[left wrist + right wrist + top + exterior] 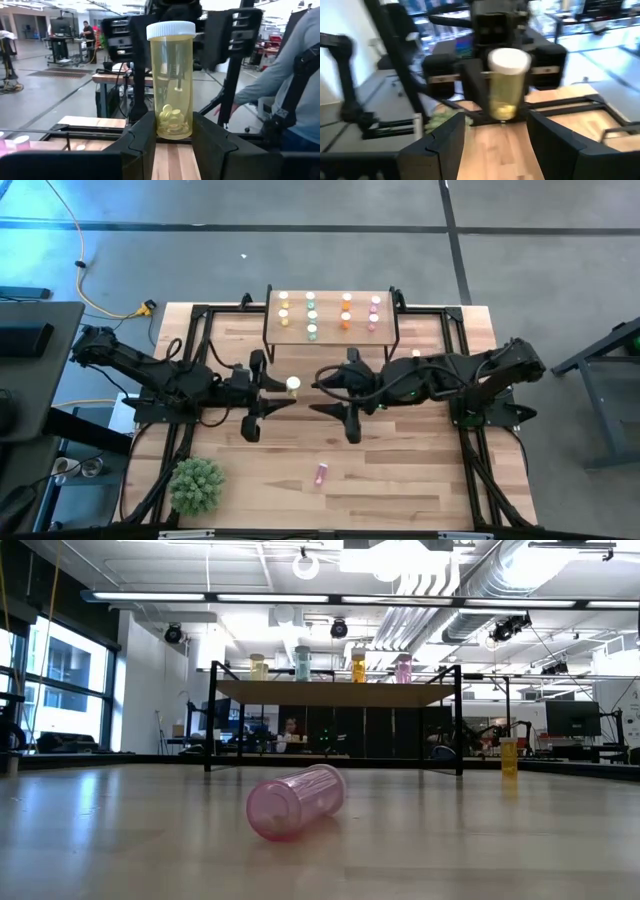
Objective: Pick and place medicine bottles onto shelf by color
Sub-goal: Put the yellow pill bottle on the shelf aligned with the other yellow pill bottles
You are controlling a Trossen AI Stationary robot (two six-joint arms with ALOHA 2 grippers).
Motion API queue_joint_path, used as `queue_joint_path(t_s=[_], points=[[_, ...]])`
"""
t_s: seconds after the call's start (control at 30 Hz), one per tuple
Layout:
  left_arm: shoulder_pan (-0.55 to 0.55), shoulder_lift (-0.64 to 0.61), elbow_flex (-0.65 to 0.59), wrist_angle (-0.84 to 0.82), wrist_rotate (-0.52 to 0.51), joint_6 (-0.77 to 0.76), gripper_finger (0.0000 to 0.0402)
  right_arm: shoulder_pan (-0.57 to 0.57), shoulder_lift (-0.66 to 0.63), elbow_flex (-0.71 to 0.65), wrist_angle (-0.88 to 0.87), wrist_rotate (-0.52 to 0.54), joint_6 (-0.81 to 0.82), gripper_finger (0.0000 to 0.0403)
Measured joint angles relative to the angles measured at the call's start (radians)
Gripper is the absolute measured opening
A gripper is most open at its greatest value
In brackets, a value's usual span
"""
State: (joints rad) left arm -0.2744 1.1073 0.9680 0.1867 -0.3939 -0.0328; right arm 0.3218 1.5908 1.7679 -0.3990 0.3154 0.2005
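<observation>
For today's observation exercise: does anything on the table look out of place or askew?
Yes. A pink bottle lies tipped on its side on the table's near part, far from the shelf where the other bottles stand upright. The left gripper holds a yellow bottle upright.

One low light-wood shelf on black metal legs [330, 338] carries four colour rows of small white-capped medicine bottles [312, 316]: yellow, green, orange and pink; the number in each row is unclear. Off it are three bottles: one clear yellow bottle [292, 383], one pink bottle [321, 473] and one yellowish bottle [509, 755]. One spiky green plant [196, 485].
</observation>
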Motion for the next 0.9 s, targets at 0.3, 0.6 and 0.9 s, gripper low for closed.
queue_joint_path(t_s=[0.3, 0.6, 0.9], points=[[-0.024, 0.001, 0.0, -0.001, -0.01, 0.002, 0.0097, 0.0, 0.07, 0.0, 0.047, 0.104, -0.027, 0.0204], [-0.024, 0.001, 0.0, -0.003, -0.014, 0.002, 0.0097, 0.0, 0.104, 0.0, 0.172, 0.115, -0.123, 0.0204], [-0.023, 0.001, 0.0, -0.003, -0.015, 0.002, 0.0097, -0.002, 0.106, 0.0, 0.202, 0.143, -0.13, 0.0204]])
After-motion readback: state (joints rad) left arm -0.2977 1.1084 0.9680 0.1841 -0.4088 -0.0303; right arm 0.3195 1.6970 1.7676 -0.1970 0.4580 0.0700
